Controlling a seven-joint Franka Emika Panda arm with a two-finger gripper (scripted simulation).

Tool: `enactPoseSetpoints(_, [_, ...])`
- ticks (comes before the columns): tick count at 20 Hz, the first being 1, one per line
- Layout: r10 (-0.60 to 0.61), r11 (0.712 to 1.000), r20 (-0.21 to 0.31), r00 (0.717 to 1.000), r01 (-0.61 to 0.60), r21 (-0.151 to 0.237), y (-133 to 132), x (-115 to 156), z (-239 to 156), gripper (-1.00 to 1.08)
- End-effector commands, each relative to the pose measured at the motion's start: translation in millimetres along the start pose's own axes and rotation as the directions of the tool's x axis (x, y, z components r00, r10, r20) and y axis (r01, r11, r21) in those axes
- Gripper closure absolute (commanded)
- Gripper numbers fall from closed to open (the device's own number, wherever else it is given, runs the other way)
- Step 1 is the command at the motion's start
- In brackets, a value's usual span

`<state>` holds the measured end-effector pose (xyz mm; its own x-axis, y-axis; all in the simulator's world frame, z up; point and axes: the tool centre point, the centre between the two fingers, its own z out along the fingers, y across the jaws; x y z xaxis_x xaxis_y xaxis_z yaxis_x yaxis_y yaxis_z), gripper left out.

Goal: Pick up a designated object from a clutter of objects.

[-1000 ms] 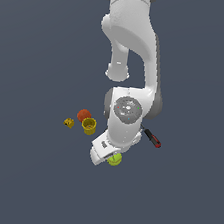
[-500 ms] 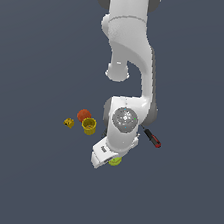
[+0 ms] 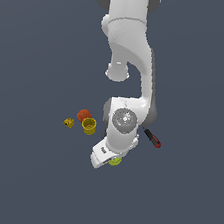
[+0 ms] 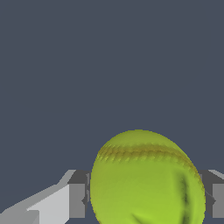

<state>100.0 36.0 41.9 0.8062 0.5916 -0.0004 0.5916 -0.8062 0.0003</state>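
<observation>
The yellow-green ball (image 3: 115,161) with thin yellow-brown seams lies on the dark floor, mostly hidden under my white hand in the exterior view. In the wrist view the ball (image 4: 146,179) fills the space between my two fingers (image 4: 77,200), which stand on either side of it with a narrow gap at each side. My gripper (image 3: 111,159) is open around the ball. The rest of the clutter lies toward the exterior view's left and right of the arm.
An orange-red ball (image 3: 84,114), a yellow cup (image 3: 89,126) and a tiny yellow piece (image 3: 69,123) sit to the exterior view's left of the arm. A red-and-black-handled screwdriver (image 3: 152,138) lies to its right. The dark tool-like jumble is hidden.
The arm has lowered over the yellow-green ball, and the hand now covers more of it. The other objects have not moved.
</observation>
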Motion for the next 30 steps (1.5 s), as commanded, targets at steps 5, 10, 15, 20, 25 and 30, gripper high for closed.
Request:
enactPoseSetpoints(5, [0.000, 1.000, 0.000, 1.000, 0.000, 0.000, 0.4, -0.3, -1.1, 1.08])
enactPoseSetpoints(10, [0.000, 1.000, 0.000, 1.000, 0.000, 0.000, 4.6, -4.3, -14.3, 1.08])
enactPoseSetpoints(15, [0.000, 1.000, 0.000, 1.000, 0.000, 0.000, 14.0, -13.0, -43.2, 1.08])
enactPoseSetpoints(20, [-0.001, 1.000, 0.000, 1.000, 0.001, 0.000, 28.2, -26.1, -88.3, 1.08])
enactPoseSetpoints(25, [-0.001, 1.000, -0.001, 1.000, 0.001, 0.001, 46.3, -42.4, -144.8, 1.08])
enactPoseSetpoints(30, [-0.001, 1.000, -0.001, 1.000, 0.001, 0.001, 65.1, -58.7, -203.0, 1.08])
